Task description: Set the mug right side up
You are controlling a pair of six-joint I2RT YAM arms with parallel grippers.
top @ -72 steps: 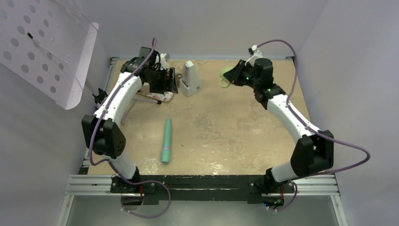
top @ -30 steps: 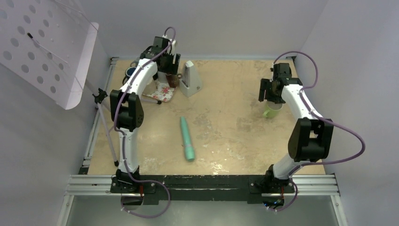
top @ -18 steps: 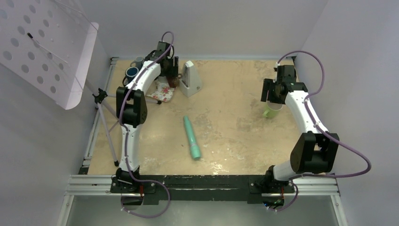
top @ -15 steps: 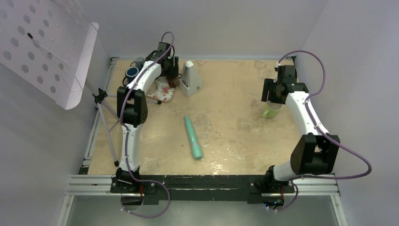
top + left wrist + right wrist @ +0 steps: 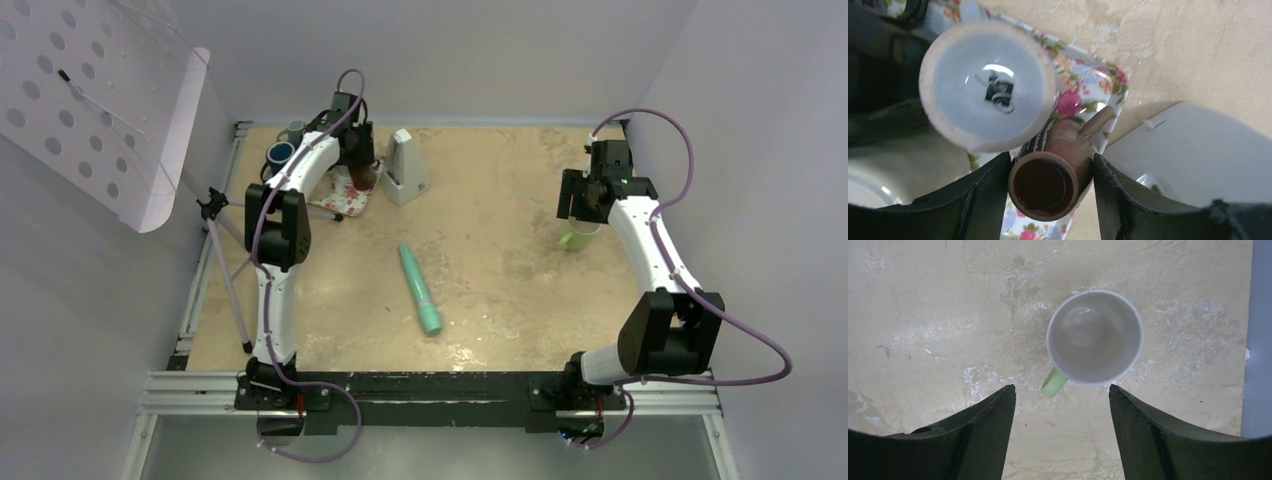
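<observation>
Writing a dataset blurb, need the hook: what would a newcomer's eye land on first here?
The pale green ceramic mug standing mouth up, alone on the right of the beige table, directly under the open right gripper, which does not touch it. Next, the left gripper in the cluttered far left corner, straddling a small brown ceramic mug on a floral tray. A teal tapered cylinder lies loose mid-table.

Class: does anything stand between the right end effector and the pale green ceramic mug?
Nothing visible does. The right end effector hangs open above the upright pale green ceramic mug, with no object in the gap between them.
</observation>
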